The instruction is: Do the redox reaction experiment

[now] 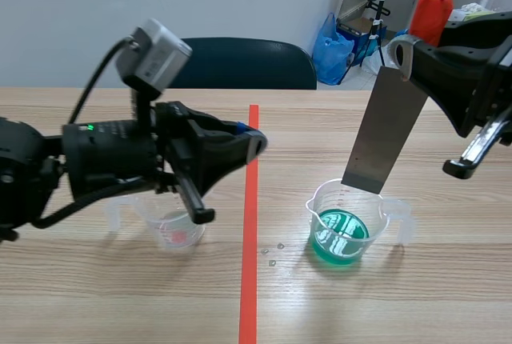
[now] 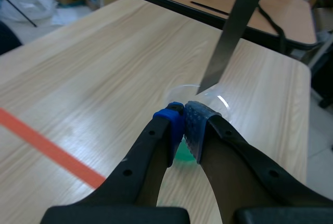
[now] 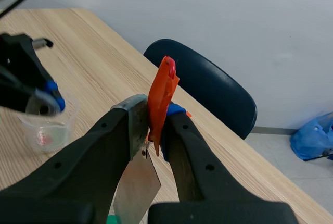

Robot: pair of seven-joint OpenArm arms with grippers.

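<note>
1. Progress, done: green liquid [image 1: 340, 236] already stands in the beaker [image 1: 318, 204]. The cup [image 1: 160, 216] holds only a pinkish trace, so pouring is judged complete.
2. Progress, in hand: the metal plate [image 1: 388, 128] is held tilted over the beaker, its lower edge at rim level. Contact with the liquid cannot be told.
3. Progress, left: lowering the plate into the liquid, leaving it to react and lifting it out are judged outstanding.
4. Left gripper [image 2: 183, 122], one: raised above the cup, at the left half of the bench [image 1: 96, 296]. Its pads are pressed together with nothing between them.
5. Cup, one: clear, upright, set toward the bench's near edge, left of the tape line [image 1: 252, 224].
6. Tape line, one: a mark run from the far edge to the near edge, about mid-bench.
7. Droplets [image 1: 272, 254], about three: scattered just right of the line, between cup and beaker.
8. Beaker, one: clear, upright, right of the line, toward the near edge.
9. Metal plate, one: grey, flat, with an orange-red handle [image 1: 430, 16] at its upper end.
10. Right gripper [image 3: 155, 117], one: raised above the bench's right part and clamped on the plate's orange-red handle.
11. Chair [image 1: 240, 62], one: dark, behind the far edge.
12. Bag [image 1: 332, 48], one: blue, on the floor beyond.
</note>
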